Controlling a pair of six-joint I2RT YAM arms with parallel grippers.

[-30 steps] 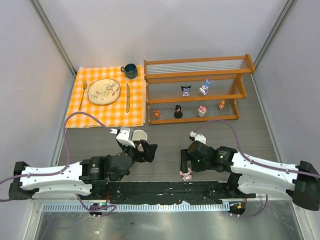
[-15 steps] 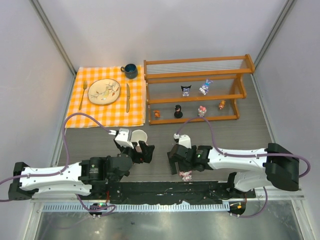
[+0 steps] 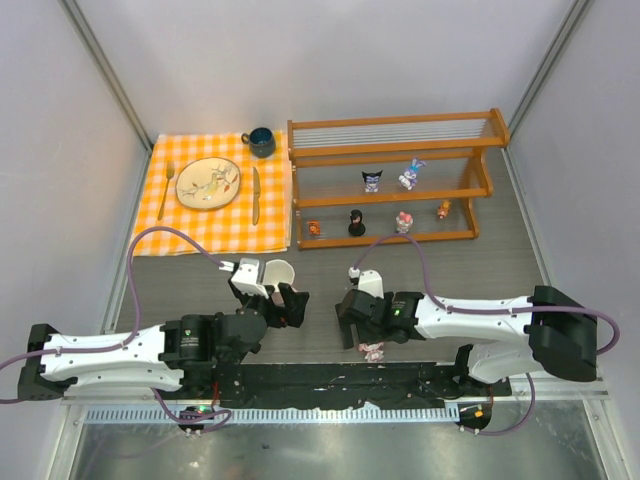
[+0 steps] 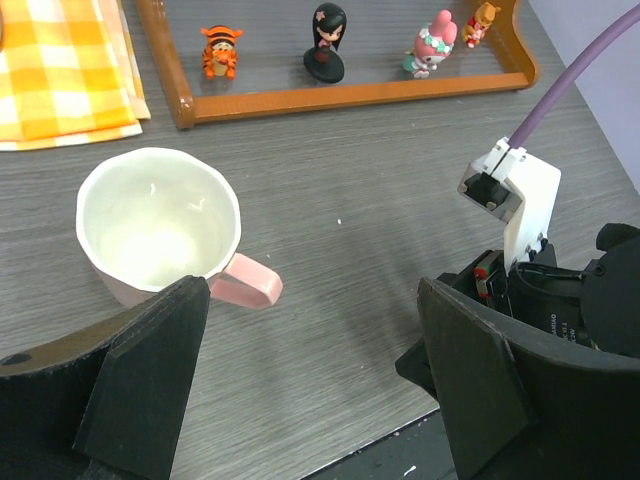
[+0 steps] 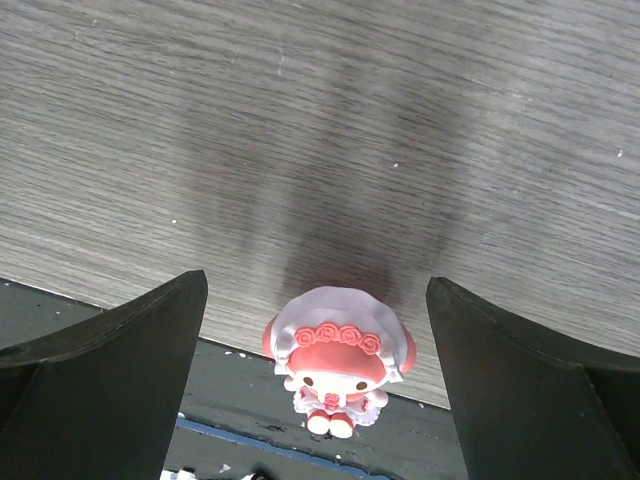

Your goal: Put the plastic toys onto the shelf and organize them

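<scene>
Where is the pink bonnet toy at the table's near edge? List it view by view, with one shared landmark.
Top external: bonnet toy at the near edge, centre-right.
Left wrist: not in it; the shelf's pink toy is another.
Right wrist: bottom centre, inside the open right gripper.
Landmark: the black strip along the table's near edge.

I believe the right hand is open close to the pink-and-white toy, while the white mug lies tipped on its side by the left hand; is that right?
Not quite: the white mug stands upright, mouth up, by the left hand, as the left wrist view shows. The right hand is indeed open close to the pink-and-white toy.
</scene>
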